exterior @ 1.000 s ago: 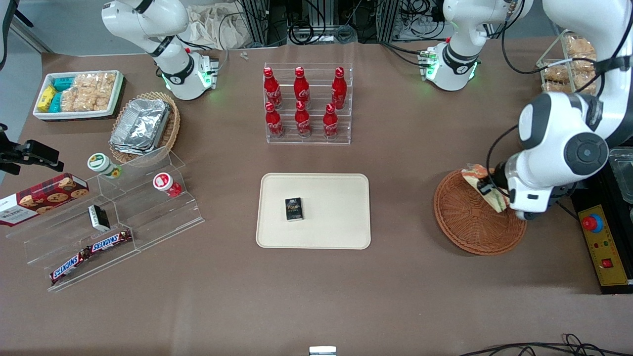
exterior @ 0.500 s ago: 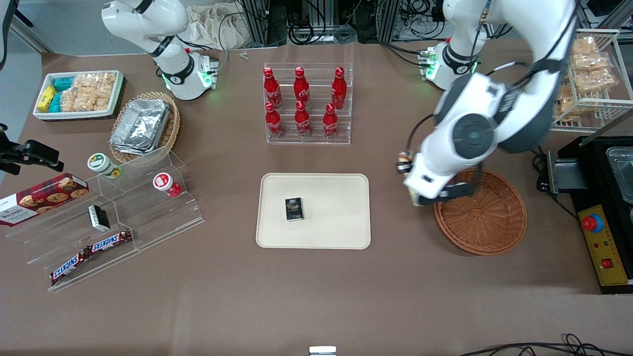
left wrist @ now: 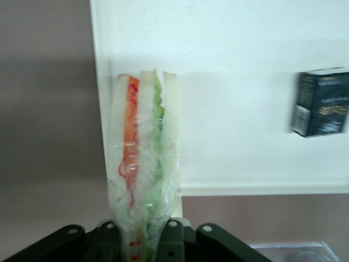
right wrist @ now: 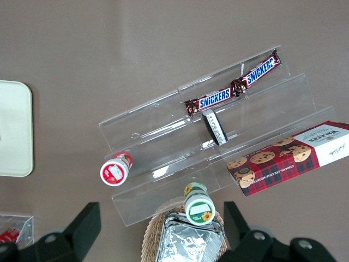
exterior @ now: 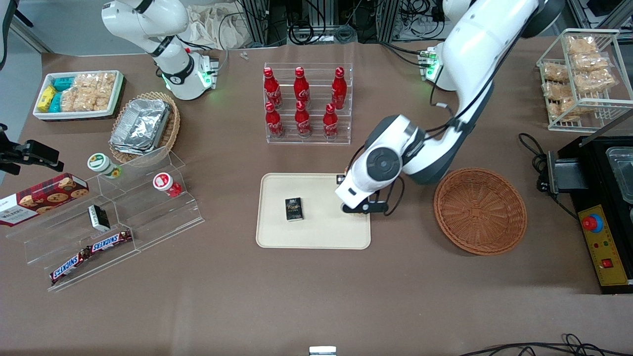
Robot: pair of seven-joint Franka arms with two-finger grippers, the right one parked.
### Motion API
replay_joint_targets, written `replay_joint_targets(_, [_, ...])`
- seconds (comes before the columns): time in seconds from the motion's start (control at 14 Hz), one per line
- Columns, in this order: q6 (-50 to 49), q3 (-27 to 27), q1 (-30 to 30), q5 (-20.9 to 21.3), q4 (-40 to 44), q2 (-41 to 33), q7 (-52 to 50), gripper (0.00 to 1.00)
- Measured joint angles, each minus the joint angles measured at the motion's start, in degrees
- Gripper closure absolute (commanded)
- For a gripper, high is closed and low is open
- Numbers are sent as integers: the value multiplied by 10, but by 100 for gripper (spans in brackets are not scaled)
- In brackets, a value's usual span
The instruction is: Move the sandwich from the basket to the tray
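My left gripper (left wrist: 140,229) is shut on the sandwich (left wrist: 143,158), a clear-wrapped wedge of pale bread with orange and green filling. It holds the sandwich above the cream tray (left wrist: 245,82), over the tray's edge toward the working arm's end. In the front view the arm's wrist (exterior: 368,180) hangs over that edge of the tray (exterior: 321,232) and hides the gripper and the sandwich. The round reddish-brown wicker basket (exterior: 479,210) lies beside the tray with nothing in it. A small black box (exterior: 293,208) lies on the tray, and it also shows in the left wrist view (left wrist: 322,102).
A clear rack of red bottles (exterior: 307,106) stands farther from the front camera than the tray. A stepped acrylic shelf (exterior: 118,212), a foil-filled oval basket (exterior: 143,126) and a white snack bin (exterior: 79,94) lie toward the parked arm's end. A wire snack basket (exterior: 578,74) and black machine (exterior: 603,198) lie toward the working arm's.
My left gripper has carried the sandwich sideways from above the basket and lowered it to above the tray's edge. The basket now holds nothing.
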Motion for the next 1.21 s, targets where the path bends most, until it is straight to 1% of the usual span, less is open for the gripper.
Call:
replay_joint_targets(0.14, [5, 0, -5, 38, 34, 40, -16, 100])
replay_joint_targets(0.21, [5, 0, -6, 48, 50, 55, -20, 100])
replay_joint_targets(0.43, [5, 1, -6, 57, 72, 72, -21, 100])
replay_joint_targets(0.57, [5, 2, -6, 57, 73, 73, -22, 56])
replay_joint_targets(0.64, [5, 2, -6, 57, 74, 73, -24, 13])
replay_joint_targets(0.71, [5, 2, -6, 57, 74, 74, -24, 0])
replay_joint_targets(1.0, [2, 3, -6, 58, 77, 75, -25, 0])
replay_joint_targets(1.21, [-26, 3, -6, 58, 84, 73, -27, 0])
